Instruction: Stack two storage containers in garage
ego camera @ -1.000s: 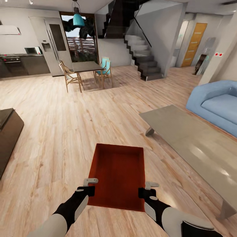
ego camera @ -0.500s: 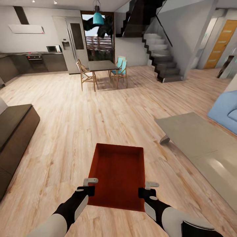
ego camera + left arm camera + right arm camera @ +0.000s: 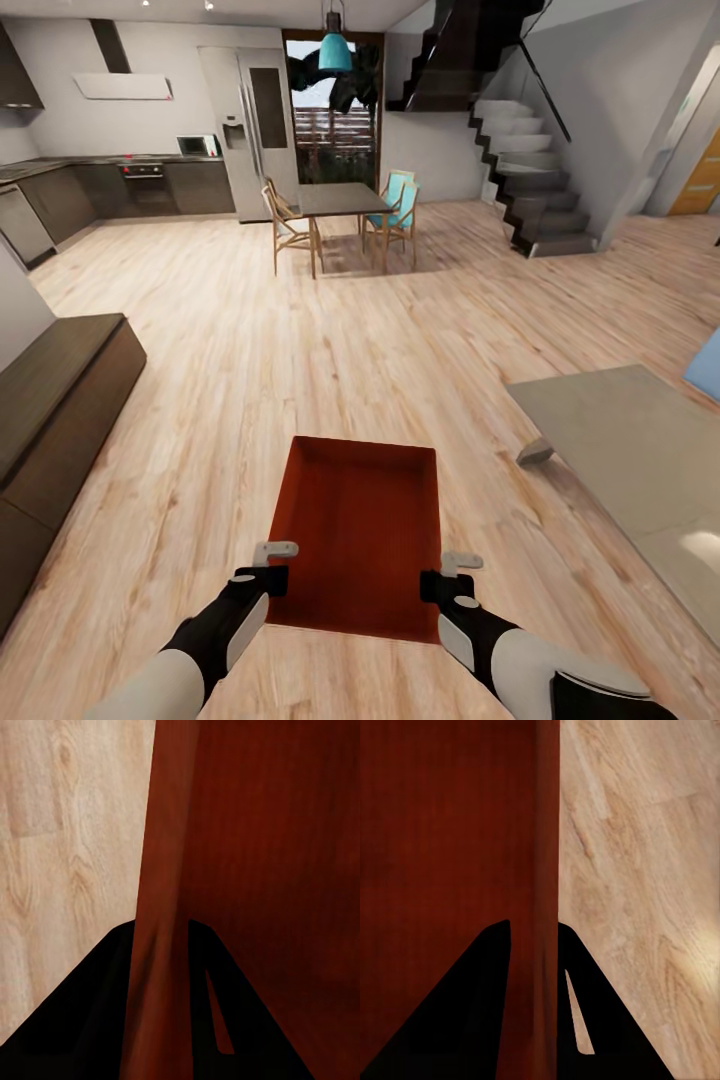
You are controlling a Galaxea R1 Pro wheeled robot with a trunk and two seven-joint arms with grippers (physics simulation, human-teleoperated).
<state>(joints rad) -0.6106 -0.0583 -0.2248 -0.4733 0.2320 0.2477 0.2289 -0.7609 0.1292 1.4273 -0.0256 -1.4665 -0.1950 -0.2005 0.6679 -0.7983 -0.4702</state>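
Observation:
I hold one orange-red storage container (image 3: 360, 530) level above the light wood-plank living room floor, its open top facing up. My left gripper (image 3: 268, 575) is shut on its left wall near the near corner. That wall (image 3: 161, 907) runs between the dark fingers (image 3: 90, 1020) in the left wrist view. My right gripper (image 3: 448, 580) is shut on the right wall (image 3: 547, 870), which passes between its black fingers (image 3: 472, 1012). The ribbed bottom (image 3: 442, 832) of the bin is empty.
A grey low table (image 3: 640, 470) stands at the right, with a corner of the blue sofa (image 3: 706, 368) beyond it. A dark cabinet (image 3: 55, 400) lies at the left. Ahead are a dining table with chairs (image 3: 340, 215), a kitchen (image 3: 130, 170) and stairs (image 3: 530, 190).
The whole view has swung to the left: table and sofa slid right, the dark cabinet and kitchen came further in. Bin and both grippers keep the same place in the picture.

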